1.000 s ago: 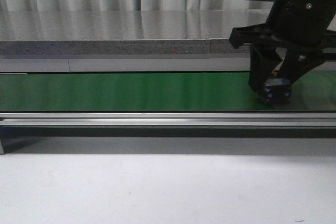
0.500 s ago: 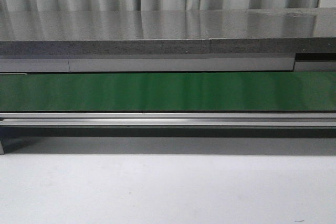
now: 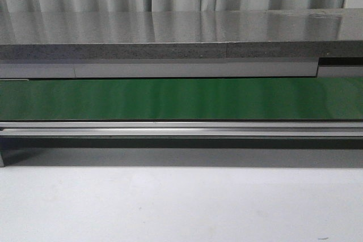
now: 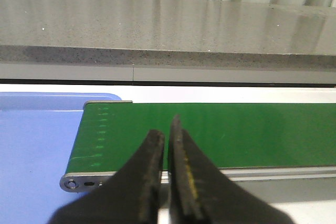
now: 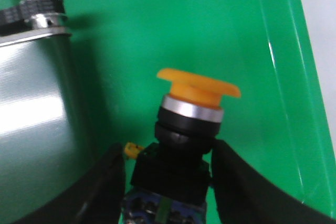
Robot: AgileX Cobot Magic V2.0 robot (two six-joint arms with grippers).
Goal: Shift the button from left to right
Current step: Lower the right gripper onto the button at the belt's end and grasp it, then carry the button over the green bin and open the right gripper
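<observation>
Black fingers of the right end effector (image 5: 167, 182) stand on either side of the button (image 5: 181, 145), clamped on its dark boxy body. The long axis of the button runs straight out from between the fingers, silver collar and then the yellow-orange mushroom cap at the far end, slightly tilted. So the task's thing lies nowhere away from this end effector: it is in its hold, and the right arm is the one that carries it.

Behind the cap is a bright green tray (image 5: 210, 30), its smooth floor filling most of the right wrist view. One raised rim of the tray runs along near the cap; I judge that this is the edge to stay clear of. On the other side the end of the conveyor (image 5: 31, 77) shows, with its metal side plate and roller, close to the button body. The open tray floor between them looks like ample room for setting down.

The left end effector (image 4: 167, 140) has its fingers together with nothing between them, hanging over the other end of the green belt (image 4: 210, 129), beside a blue tray (image 4: 31, 135). The front view shows only the belt and the grey tabletop (image 3: 170, 26), with neither arm in it.
</observation>
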